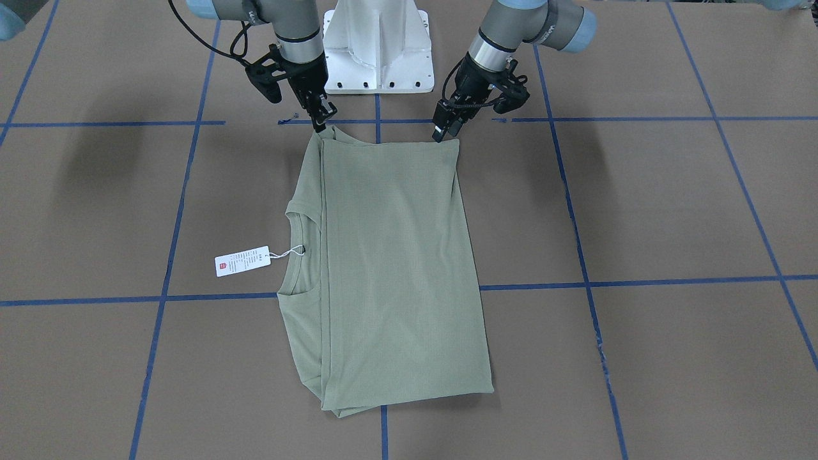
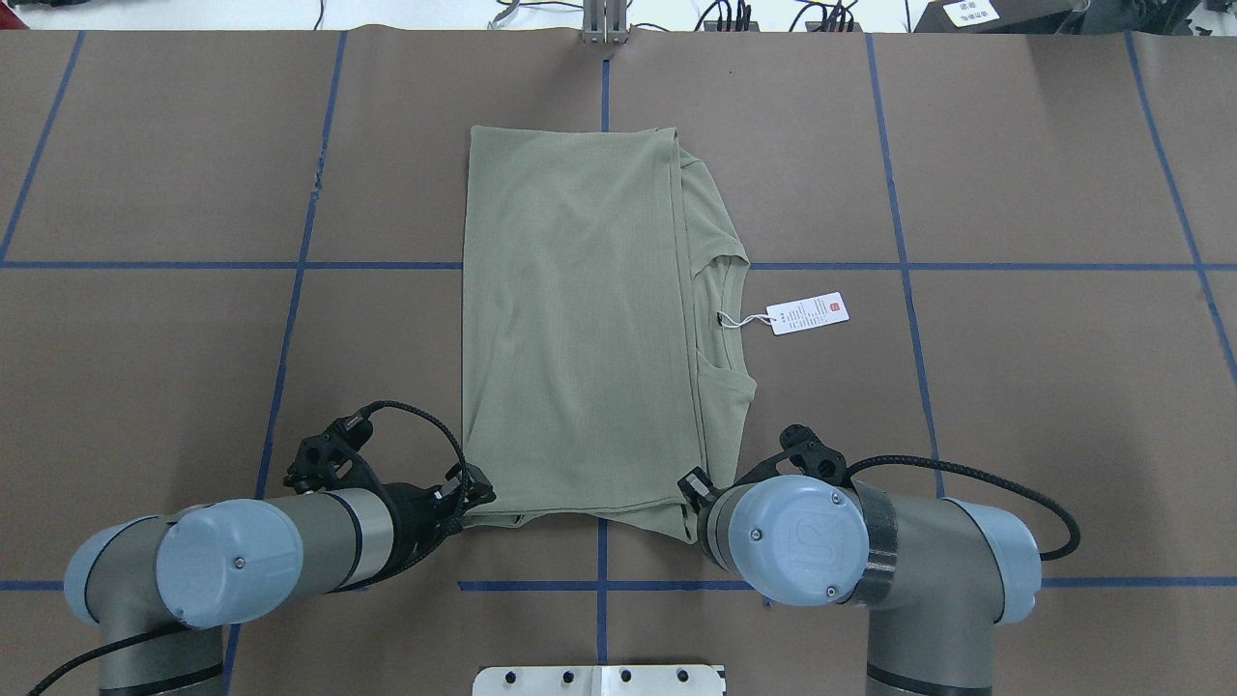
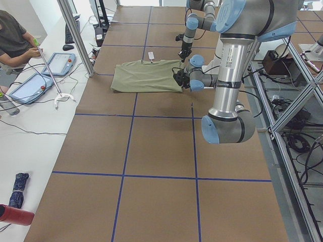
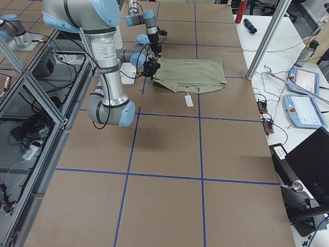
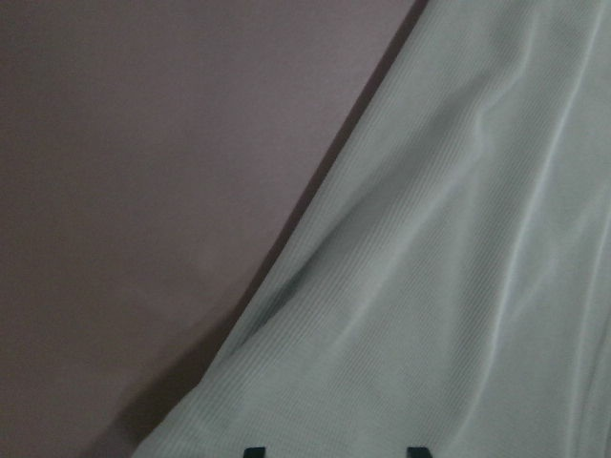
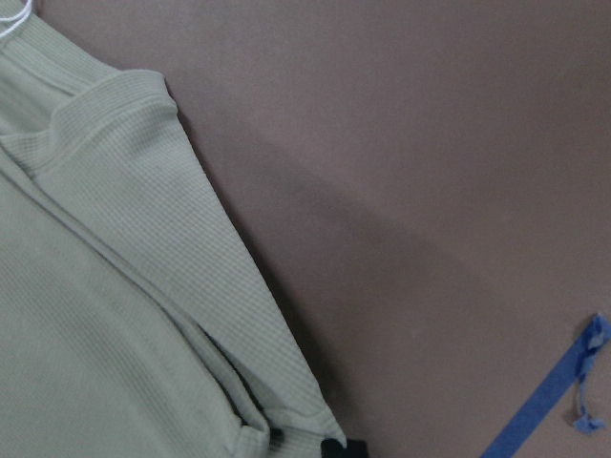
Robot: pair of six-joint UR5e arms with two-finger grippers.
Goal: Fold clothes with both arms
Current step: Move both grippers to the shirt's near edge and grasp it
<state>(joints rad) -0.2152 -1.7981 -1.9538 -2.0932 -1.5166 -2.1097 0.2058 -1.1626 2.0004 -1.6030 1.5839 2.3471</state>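
Shirt (image 1: 396,268) lies folded flat mid-bench (image 1: 639,191), hang tag (image 1: 242,260) on robot's right. Left end effector (image 1: 442,133) at near corner, fingertips (image 5: 253,451) parted over cloth. Right end effector (image 1: 324,122) at the other near corner, shut on the cloth.

Brown paper-covered table (image 1: 639,211), marked into squares with blue tape lines (image 1: 639,281). White metal pedestal base (image 1: 377,51) bolted at the table's near-side middle edge. Aluminium post (image 3: 75,35) stands at the table's opposite long edge. Past that edge I see a white side bench (image 3: 30,131) carrying two teach pendants (image 3: 28,86), loose cables, a red cylinder (image 3: 15,215) and a dark folded umbrella (image 3: 18,182). A person (image 3: 15,40) sits at the bench. Black laptop (image 4: 308,159) also on it. Aluminium frame (image 4: 31,103) with wiring runs behind the table's pedestal side.
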